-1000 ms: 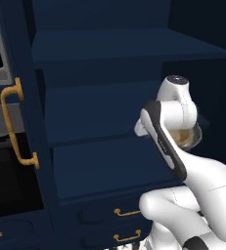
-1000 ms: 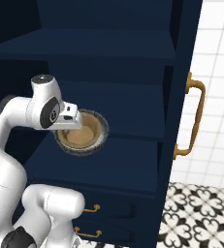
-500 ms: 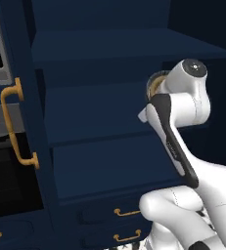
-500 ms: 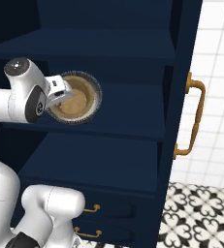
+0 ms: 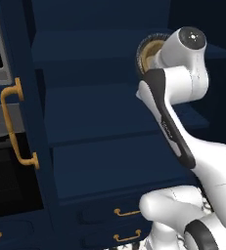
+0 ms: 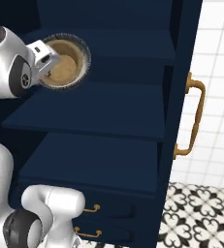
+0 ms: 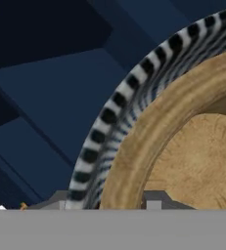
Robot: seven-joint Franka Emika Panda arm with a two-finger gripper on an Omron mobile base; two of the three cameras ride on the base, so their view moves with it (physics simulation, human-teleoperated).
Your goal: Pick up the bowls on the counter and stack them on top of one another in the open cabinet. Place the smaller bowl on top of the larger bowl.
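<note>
My gripper is shut on the rim of the smaller bowl, which is tan-brown and wood-like and sits inside the larger, striped bowl. The bowl is tipped on its side, its mouth turned toward the right base view. It hangs in front of the upper shelves of the open navy cabinet. In the left base view the smaller bowl peeks out behind the white wrist. The hand view shows the smaller bowl's rim running between the gripper tips. The counter is out of view.
Cabinet doors with long brass handles stand open on both sides. Navy drawers with small brass pulls sit under the shelves. A dark oven front is at far left. White wall tiles and patterned floor lie to the right.
The arm has lifted the smaller bowl from the height of the middle shelf to the upper shelves and tipped it further onto its side. The grip on it has stayed the same.
</note>
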